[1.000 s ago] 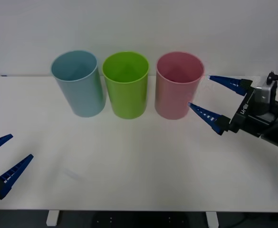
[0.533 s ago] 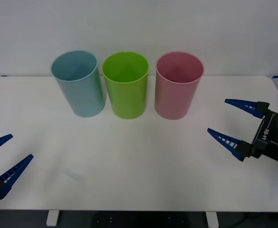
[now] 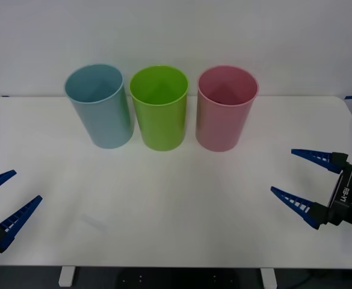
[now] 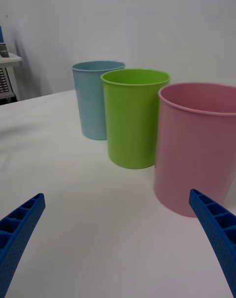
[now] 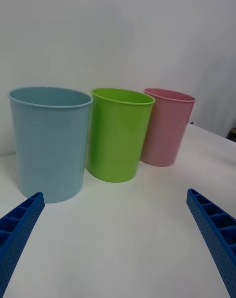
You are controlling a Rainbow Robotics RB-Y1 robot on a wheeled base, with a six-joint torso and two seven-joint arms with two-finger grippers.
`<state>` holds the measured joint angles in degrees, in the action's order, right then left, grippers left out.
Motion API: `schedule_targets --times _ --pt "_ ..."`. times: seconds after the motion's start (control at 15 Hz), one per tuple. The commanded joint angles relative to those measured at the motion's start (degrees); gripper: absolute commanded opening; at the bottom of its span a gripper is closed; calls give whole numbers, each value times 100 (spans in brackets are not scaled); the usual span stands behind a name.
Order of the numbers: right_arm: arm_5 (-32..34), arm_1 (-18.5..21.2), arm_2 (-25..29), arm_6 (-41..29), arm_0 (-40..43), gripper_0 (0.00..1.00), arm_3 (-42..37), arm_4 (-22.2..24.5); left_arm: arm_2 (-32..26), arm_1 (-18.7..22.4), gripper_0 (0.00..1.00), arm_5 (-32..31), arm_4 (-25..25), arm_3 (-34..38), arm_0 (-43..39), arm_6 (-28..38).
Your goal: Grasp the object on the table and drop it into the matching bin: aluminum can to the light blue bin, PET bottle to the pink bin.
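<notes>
Hovering spread and empty: right claw near pink bin; left claw spread.

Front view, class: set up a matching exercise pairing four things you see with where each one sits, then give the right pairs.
Things:
1. light blue bin
2. green bin
3. pink bin
4. right gripper

Places:
A. middle of the row of bins
B. open, high over the table near its right edge
C. left end of the row
D. right end of the row

Pairs: 1-C, 2-A, 3-D, 4-B
</notes>
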<state>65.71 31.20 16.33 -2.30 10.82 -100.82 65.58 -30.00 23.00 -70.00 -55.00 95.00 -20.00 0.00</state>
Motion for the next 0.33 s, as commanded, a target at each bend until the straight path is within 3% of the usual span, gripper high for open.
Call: schedule_targets --times 0.07,0.33 --pt "12 0 1 -16 175 100 1 -2 0 0 100 0 0 0 0 0" --pt "12 0 1 -16 175 100 1 -2 0 0 100 0 0 0 0 0"
